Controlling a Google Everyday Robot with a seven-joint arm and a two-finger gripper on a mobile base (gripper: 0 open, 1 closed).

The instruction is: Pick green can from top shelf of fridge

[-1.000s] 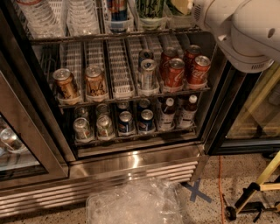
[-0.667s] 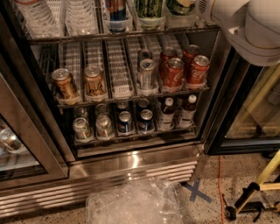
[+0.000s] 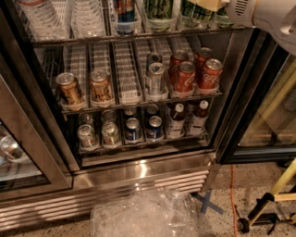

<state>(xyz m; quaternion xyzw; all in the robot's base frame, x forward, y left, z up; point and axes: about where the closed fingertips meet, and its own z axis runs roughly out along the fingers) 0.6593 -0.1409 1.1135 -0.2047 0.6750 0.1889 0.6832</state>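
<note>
The fridge [image 3: 138, 169] stands open in front of me. Its top shelf [image 3: 92, 40] runs along the top edge of the view, with white dividers and clear holders. Green cans stand on it at centre right, one [image 3: 159, 8] in a clear holder and more [image 3: 193, 12] to its right; only their lower parts show. My gripper [image 3: 209, 3] is at the top edge on the end of the white arm [image 3: 259, 16]. It is just above and in front of the right-hand green cans and mostly cut off by the frame.
Water bottles [image 3: 41, 16] and a blue-red can [image 3: 124, 9] share the top shelf. The middle rack holds red cola cans [image 3: 185, 76], a silver can [image 3: 156, 76] and brown cans [image 3: 69, 88]. A glass door [image 3: 18, 152] is at the left and a plastic bag [image 3: 143, 215] lies on the floor.
The white arm has moved up and to the right, so less of it covers the fridge. The gripper end now sits at the top edge over the green cans.
</note>
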